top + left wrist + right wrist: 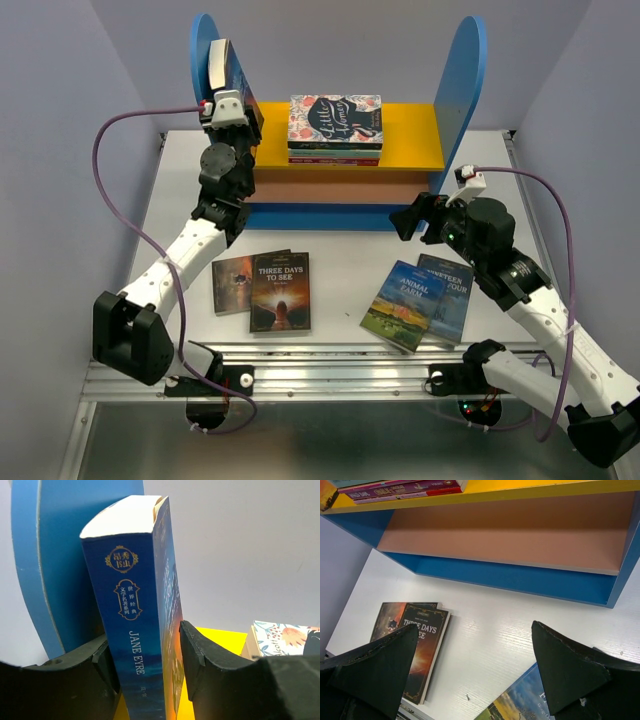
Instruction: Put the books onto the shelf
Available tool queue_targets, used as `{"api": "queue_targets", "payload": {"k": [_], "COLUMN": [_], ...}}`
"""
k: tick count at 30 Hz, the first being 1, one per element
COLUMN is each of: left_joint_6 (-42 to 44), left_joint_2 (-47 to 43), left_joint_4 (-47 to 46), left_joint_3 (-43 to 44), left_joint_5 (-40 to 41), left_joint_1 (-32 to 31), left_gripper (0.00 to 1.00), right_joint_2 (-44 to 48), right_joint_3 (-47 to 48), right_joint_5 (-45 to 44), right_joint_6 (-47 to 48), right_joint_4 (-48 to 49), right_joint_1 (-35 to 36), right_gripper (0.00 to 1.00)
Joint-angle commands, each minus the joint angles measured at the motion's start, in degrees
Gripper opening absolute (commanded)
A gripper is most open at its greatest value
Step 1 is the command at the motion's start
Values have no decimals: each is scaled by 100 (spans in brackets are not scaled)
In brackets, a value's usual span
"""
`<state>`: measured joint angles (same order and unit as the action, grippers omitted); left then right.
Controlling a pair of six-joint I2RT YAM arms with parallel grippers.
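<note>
Left wrist: left gripper [145, 635] jaws flank upright Jane Eyre [132, 580]; gripping or clear, cannot tell. It stands on shelf [410, 130], 9 o'clock of Little Women stack [335, 125]. Right gripper [475, 627] spread wide, empty. Four books [280, 290] flat on table [340, 250].

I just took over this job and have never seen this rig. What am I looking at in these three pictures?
Two robot arms work at a white table. One picture looks down from above; the others come from wrist cameras. The left gripper has the Jane Eyre book upright between its fingers, beside the blue side panel of the shelf; whether it grips, I cannot tell. The right gripper is open and empty. Four books lie on the table; a floral stack sits on the shelf.
</note>
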<state>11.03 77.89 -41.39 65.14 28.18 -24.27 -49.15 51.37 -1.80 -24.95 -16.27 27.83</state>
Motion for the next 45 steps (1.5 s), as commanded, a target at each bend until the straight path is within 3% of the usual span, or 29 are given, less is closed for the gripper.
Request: {"api": "queue_targets", "payload": {"k": [1, 4, 7, 13, 17, 22, 27, 37, 40, 43, 45], "left_joint_6": [-13, -13, -48, -320, -417, -540, -909, -2235, -2377, -2386, -2351], "left_joint_2": [-327, -344, -406, -590, -678, -871, -1205, -2295, -2375, -2051, -1508], "left_joint_4": [-476, -467, -414, -379, -344, -247, 16, 684, 1018, 1710, 2676], "left_joint_3": [-63, -72, -90, -204, -274, -309, -327, -477, -135, 1099, 1831], "left_joint_5": [-32, 3, -41, -32, -15, -102, -357, -173, -661, -1732, -2366], "left_joint_1": [10, 10, 2, 1, -16, -51, -86, -218, -245, -280, -332], "left_gripper": [56, 59, 71, 73, 83, 84, 99, 99, 99, 99, 99], "right_joint_2": [63, 63, 81, 63, 45, 63, 63, 116, 133, 151, 177], "right_joint_3": [145, 153, 136, 118, 118, 83, 92, 145, 171, 162, 145], "right_joint_5": [-66, -48, -48, -101, -101, -110, -92, -215, -198, -198, -215], "right_joint_6": [113, 113, 104, 96, 104, 113, 148, 210, 245, 245, 219], "right_joint_4": [107, 107, 98, 115, 116, 116, 116, 124, 133, 124, 124], "right_joint_1": [11, 11, 11, 11, 11, 11, 11, 11, 11, 11, 11], "right_gripper": [100, 100, 100, 100, 100, 100, 100, 100, 100, 100, 100]}}
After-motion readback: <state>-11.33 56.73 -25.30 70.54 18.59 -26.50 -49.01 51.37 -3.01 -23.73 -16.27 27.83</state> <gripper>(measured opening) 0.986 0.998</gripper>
